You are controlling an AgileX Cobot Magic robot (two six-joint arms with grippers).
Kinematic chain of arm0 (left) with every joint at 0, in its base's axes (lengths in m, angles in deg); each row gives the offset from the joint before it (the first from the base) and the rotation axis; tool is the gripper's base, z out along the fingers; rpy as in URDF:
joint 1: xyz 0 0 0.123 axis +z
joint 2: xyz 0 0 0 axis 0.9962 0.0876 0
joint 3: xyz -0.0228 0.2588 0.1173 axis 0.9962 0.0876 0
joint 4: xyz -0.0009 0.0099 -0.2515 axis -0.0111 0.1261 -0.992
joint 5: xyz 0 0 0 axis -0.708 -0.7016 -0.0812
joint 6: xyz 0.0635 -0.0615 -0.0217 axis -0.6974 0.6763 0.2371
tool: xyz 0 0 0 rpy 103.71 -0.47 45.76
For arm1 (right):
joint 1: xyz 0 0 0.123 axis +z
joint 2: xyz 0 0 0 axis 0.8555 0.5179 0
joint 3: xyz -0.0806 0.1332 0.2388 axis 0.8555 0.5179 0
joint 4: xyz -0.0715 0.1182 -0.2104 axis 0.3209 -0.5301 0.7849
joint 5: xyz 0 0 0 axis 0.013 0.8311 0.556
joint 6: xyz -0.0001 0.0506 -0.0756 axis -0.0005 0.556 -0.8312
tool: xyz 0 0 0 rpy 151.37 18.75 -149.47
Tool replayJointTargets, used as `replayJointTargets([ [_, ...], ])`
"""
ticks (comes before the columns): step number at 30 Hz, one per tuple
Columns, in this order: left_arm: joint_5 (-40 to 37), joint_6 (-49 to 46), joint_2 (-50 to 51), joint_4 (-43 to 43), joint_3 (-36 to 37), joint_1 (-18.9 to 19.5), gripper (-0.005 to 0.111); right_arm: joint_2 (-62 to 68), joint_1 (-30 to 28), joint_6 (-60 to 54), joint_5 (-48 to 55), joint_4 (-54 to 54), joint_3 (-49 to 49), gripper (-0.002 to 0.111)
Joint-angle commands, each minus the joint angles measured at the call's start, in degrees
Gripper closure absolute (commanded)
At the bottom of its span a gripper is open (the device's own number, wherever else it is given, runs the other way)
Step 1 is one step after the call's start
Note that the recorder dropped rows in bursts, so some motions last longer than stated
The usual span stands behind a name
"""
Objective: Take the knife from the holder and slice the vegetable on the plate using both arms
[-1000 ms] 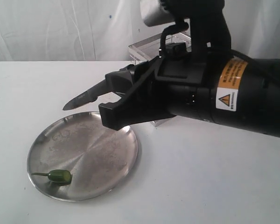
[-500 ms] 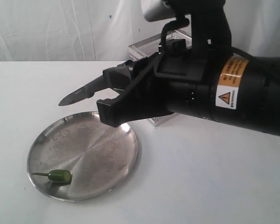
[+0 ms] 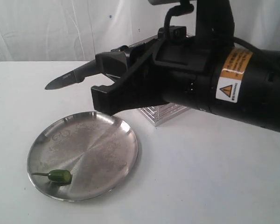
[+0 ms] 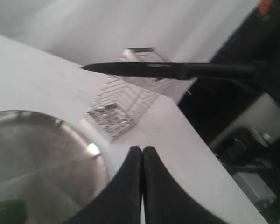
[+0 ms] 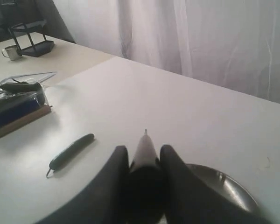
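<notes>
At the left of the exterior view one round, shallow stainless steel plate lies on the white table. On its near-left part rests one small glossy green chilli pepper with a thin stem, its other end cut off. Above and behind the plate one slim all-black knife hangs in the air, roughly level, tip pointing left, touching neither plate nor table. The right gripper is clamped on its handle; the right wrist view shows the blade jutting out between the two black fingers. Further right, behind that gripper, stands one tall chrome wire basket holder, the knife clear of it. Furthest right is the bulky black arm with one yellow warning sticker. The left gripper shows only in its own wrist view: its two fingers are pressed together, nothing between them. The right wrist view also shows one long slim dark green pod lying on bare table, apart from the plate.
</notes>
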Motion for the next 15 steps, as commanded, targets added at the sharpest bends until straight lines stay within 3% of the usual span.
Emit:
replayJointTargets([
  [1, -7.5, -26.8, 6.8, -18.2, -1.6, -0.4, 0.107, -0.9, 0.1, 0.2, -4.5, 0.3, -0.9, 0.108],
  [4, -6.4, -37.6, 17.0, -27.2, -0.6, -0.4, 0.107, -1.0, 0.1, 0.2, -4.2, 0.3, -2.2, 0.108],
  [7, -6.5, -58.2, 27.8, -42.9, -1.1, -0.4, 0.107, -1.0, 0.1, 0.2, -4.6, 0.3, -2.7, 0.108],
  [9, -10.6, -69.7, 35.2, -45.1, -2.3, -0.4, 0.107, -1.0, 0.1, 0.2, -5.2, 0.3, -2.7, 0.108],
  [15, -13.9, -73.3, 54.8, -45.1, -12.4, -0.4, 0.107, -1.0, 0.1, 0.2, -6.3, 0.3, -2.7, 0.108],
])
